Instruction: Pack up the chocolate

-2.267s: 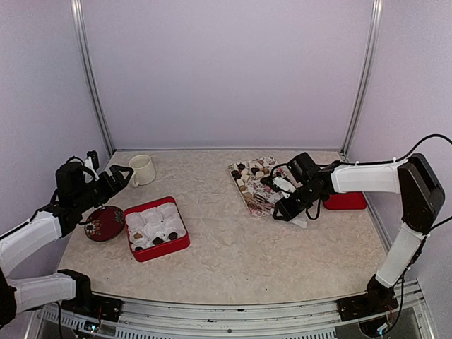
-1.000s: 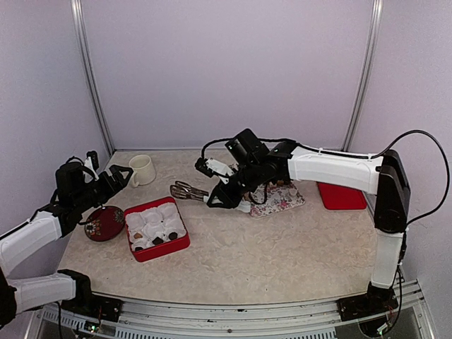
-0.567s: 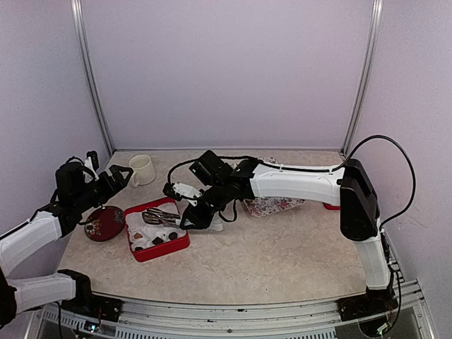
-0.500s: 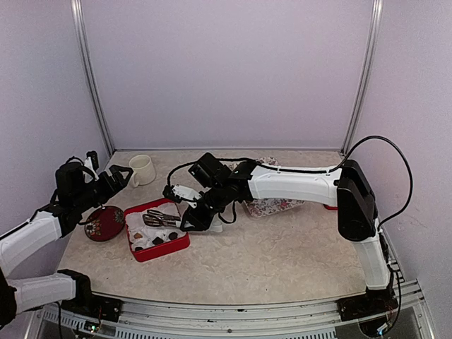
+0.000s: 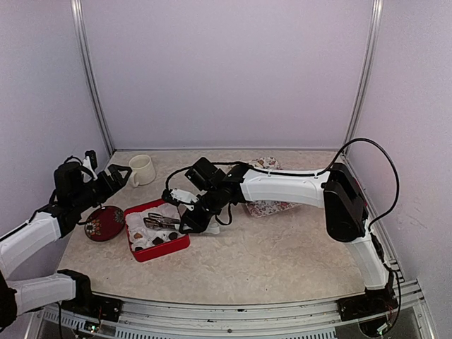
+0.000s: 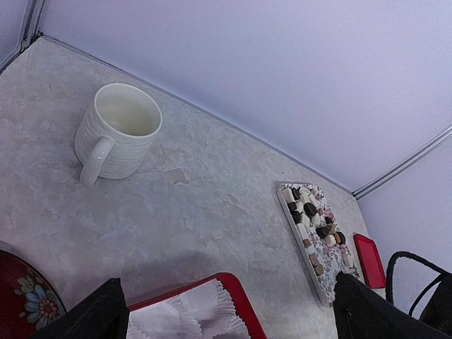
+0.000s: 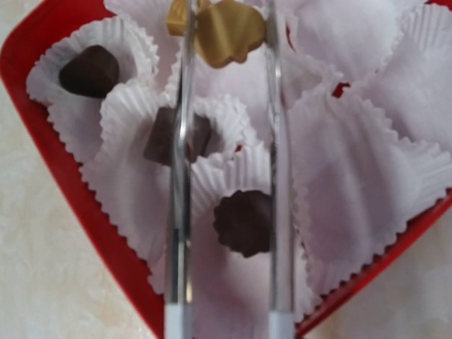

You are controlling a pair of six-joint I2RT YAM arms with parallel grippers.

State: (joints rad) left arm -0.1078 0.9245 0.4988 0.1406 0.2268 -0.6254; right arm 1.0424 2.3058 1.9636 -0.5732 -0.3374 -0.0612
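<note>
And the right arm has swung clean across, from the tray on the right of the top view to the lower left. The right gripper (image 5: 195, 216) is clamped on the slim metal tongs (image 7: 182, 212), which now hang over the shallow red box (image 5: 164, 250) lined with white pleated paper cups (image 7: 367, 162).

The tongs are barely parted, their arms almost parallel. At the top of the wrist view a tan chocolate piece (image 7: 227, 30) sits between the tips. Pinched or already resting in a cup? I cannot tell. Either way, one more piece has reached the box, and setting it down looks like the step in hand.

It's crowded down there. Three dark brown chocolate pieces (image 7: 244, 222) already fill cups, and the tong arms pass over two of them at frame centre. A careless release could nudge them or crush a cup wall.

To the left, the dark red oval dish (image 5: 104, 223) lies on the pale marbled table (image 5: 268, 254). The left gripper (image 5: 119, 178) hasn't budged: it hovers above the dish, fingers spread wide, holding nothing, clear of the box.

Further back stands the cream ribbed mug (image 6: 119, 131). Across the table to its right is the flowered rectangular tray (image 6: 333, 281), with plenty of loose chocolates (image 6: 309, 210) still to pack, so it's early days. The flat red lid (image 6: 369, 258) waits at far right.
</note>
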